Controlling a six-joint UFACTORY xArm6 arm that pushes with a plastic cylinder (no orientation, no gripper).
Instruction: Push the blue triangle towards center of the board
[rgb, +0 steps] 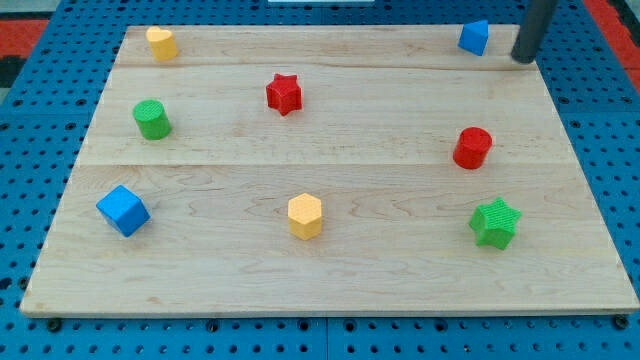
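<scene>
The blue triangle (474, 37) sits near the board's top right corner. My tip (522, 58) is the lower end of a dark rod that comes down from the view's top edge. It stands just right of the blue triangle and slightly lower in the view, with a small gap between them. The wooden board (380, 250) fills most of the view.
A yellow block (161, 43) is at the top left, a green cylinder (152, 119) below it, a red star (284, 93) at top centre. A red cylinder (472, 148) and green star (495, 222) are at the right. A blue cube (123, 210) and yellow hexagon (305, 216) lie lower.
</scene>
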